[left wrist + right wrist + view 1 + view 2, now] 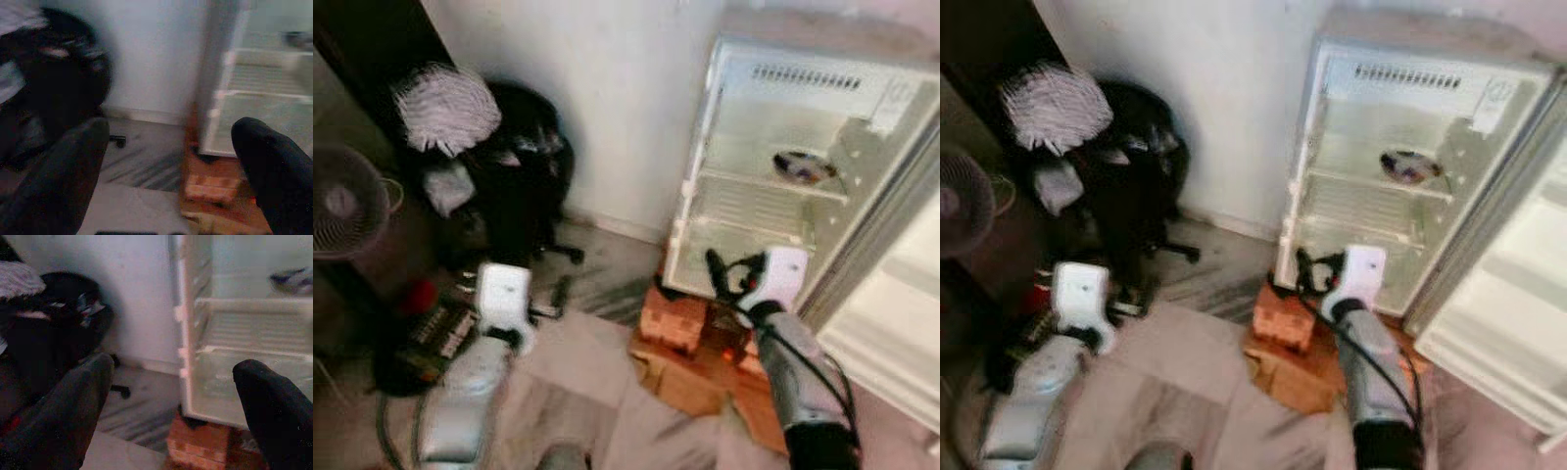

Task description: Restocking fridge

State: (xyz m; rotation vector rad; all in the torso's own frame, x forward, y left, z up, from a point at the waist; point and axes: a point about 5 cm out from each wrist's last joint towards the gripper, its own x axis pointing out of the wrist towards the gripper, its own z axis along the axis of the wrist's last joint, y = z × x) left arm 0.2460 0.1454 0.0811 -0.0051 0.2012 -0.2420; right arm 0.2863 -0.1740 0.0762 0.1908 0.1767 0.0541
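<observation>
One dish [803, 166] sits on the open fridge [773, 211] shelf, otherwise bare; restocking looks barely begun. Left gripper [171, 161] and right gripper [173, 396] both spread apart, empty, near the brick [673, 318] base.

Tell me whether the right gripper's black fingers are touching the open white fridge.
Apart. In the right wrist view, the right gripper has both fingers spread, with floor and bricks visible between them and the open white fridge.
</observation>
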